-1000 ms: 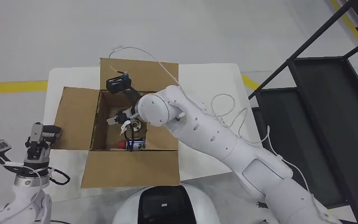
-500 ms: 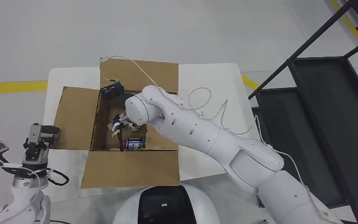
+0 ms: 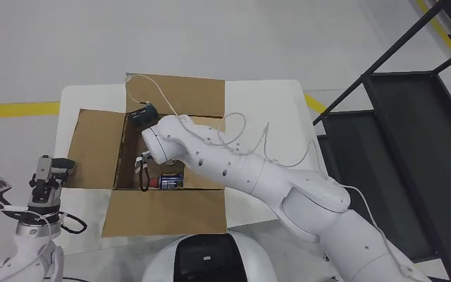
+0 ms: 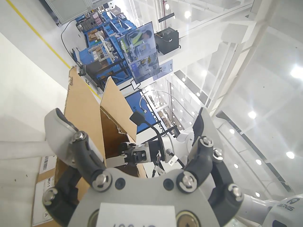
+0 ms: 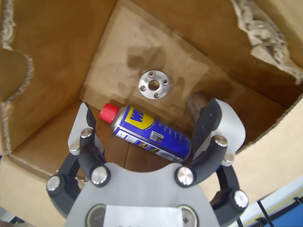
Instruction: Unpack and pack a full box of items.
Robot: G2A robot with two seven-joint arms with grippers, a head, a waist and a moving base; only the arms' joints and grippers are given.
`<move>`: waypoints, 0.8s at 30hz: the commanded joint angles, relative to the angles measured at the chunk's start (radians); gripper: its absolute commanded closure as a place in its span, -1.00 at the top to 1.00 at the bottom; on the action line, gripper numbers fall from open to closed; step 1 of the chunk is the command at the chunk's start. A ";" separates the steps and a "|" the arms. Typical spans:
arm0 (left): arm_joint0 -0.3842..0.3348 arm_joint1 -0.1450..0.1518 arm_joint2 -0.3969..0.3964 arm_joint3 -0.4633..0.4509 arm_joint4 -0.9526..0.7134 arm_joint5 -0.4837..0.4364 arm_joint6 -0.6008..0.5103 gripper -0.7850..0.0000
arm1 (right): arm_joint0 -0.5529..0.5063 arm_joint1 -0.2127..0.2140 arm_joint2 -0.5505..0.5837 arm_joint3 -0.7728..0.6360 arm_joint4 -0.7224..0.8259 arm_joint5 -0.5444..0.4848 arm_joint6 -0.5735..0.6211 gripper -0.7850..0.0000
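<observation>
right tool [image 5: 149, 109] hanging over cardboard box [image 5: 59, 36], fingers apart, empty | spray can [image 5: 151, 134] lying sideways on box floor near metal flange [image 5: 154, 85] | can seeming stiff, slick, likely rolling; weight unclear; gripping across mid-body looking best | left tool [image 4: 129, 119] gaping too

The top camera looks down on the box [image 3: 95, 149] on the desk [image 3: 264, 106]. The right wrist camera looks close inside it.

Bright, even light floods the surface [image 3: 261, 99] from overhead. Ceiling lamps [image 4: 296, 72] flare white in the left wrist view, and soft shadow pools inside the box [image 5: 59, 36].
</observation>
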 commanded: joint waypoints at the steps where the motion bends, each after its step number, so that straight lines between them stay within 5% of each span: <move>1: 0.000 0.000 0.000 0.000 0.000 0.000 0.000 1.00 | 0.003 -0.006 -0.004 0.008 -0.012 0.007 -0.006 1.00; 12: 0.000 0.000 0.000 0.000 0.000 0.000 0.000 1.00 | 0.032 -0.044 -0.036 0.085 -0.097 0.078 -0.077 1.00; 24: 0.000 0.000 0.000 0.000 0.000 0.000 0.000 1.00 | 0.051 -0.052 -0.020 0.089 -0.144 0.037 -0.036 1.00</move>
